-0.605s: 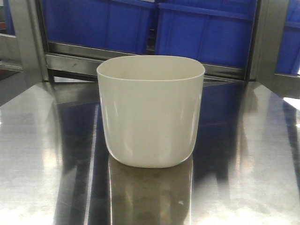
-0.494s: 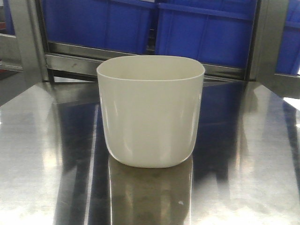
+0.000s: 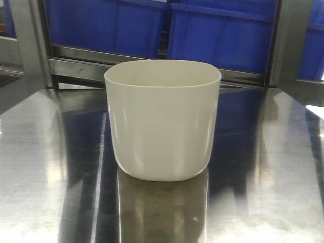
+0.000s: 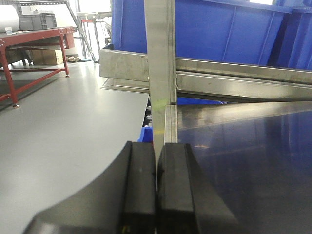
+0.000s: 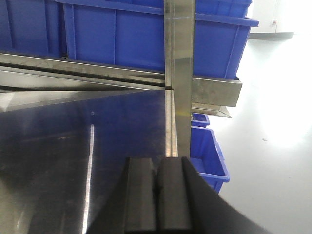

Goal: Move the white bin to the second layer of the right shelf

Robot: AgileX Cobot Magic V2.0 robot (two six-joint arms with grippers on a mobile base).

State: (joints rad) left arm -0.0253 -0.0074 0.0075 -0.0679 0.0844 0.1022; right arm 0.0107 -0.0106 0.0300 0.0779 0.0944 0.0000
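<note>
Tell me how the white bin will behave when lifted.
Probably slippery: the white bin has glossy, tapering walls without handles. Likely light, with its thin rim. A high push might tip it, as its base is narrower than its mouth.

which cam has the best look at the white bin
The exterior front-facing view: the white bin stands whole and upright, centred on the steel table. Neither wrist view shows it; the left gripper and right gripper, both shut, face only the table's edge, a steel post and blue crates.
</note>
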